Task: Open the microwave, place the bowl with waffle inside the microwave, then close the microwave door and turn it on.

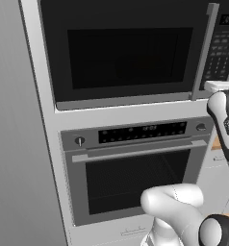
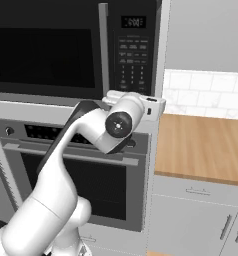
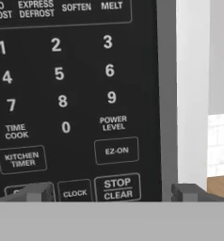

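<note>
The microwave [image 1: 126, 53] sits built in above the oven, and the microwave door [image 2: 46, 50] is shut, its vertical silver handle [image 1: 205, 53] beside the dark keypad [image 2: 132, 60]. My hand [image 2: 141, 105] is up against the lower part of the keypad. In the hand view the keypad [image 3: 62, 99] is very close, with the STOP CLEAR key [image 3: 117, 188] just above my gripper [image 3: 111, 193]. The gripper is open, its fingertips [image 3: 36, 193] wide apart with nothing between them. The bowl and the waffle are out of view.
A silver oven [image 1: 135, 178] with a horizontal handle [image 1: 140, 151] is under the microwave. To the right are a wooden counter [image 2: 201, 145], white tiles [image 2: 206, 92] behind it and grey cabinets [image 2: 201, 220] below. A grey wall panel [image 1: 15, 144] stands at the left.
</note>
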You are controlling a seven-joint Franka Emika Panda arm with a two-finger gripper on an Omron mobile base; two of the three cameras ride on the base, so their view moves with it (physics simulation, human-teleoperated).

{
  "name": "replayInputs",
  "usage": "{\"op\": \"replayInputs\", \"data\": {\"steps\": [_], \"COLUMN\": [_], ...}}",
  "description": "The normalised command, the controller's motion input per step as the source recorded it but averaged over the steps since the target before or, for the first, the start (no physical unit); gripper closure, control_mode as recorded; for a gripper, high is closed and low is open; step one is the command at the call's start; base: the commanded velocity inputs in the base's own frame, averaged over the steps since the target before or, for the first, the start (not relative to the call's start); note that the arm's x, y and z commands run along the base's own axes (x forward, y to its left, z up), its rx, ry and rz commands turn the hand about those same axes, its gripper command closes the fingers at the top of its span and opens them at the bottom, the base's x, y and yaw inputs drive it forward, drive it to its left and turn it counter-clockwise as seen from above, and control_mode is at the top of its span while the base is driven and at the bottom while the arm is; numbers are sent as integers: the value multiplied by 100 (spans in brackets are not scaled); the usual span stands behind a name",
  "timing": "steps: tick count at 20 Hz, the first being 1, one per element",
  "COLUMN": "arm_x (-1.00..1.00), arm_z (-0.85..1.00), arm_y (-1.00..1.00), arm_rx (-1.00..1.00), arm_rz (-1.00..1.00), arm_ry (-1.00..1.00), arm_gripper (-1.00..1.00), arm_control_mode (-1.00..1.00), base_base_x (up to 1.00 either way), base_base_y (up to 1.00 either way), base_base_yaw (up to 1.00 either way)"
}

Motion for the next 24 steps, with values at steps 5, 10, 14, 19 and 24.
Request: {"op": "replayInputs", "data": {"steps": [5,10,14,19,24], "arm_x": [4,8,4,10,23], "arm_z": [0,-12,-28,-15,0], "arm_y": [0,2,2,3,12], "arm_rx": [0,-1,-1,-1,0], "arm_rz": [0,0,-1,-1,-6], "arm_ry": [0,0,0,0,0], "arm_gripper": [-100,-100,-100,-100,-100], "arm_control_mode": [-100,-100,-100,-100,-100], "base_base_x": [0,0,0,0,0], "base_base_y": [0,0,0,0,0], "base_base_yaw": [0,0,0,0,0]}}
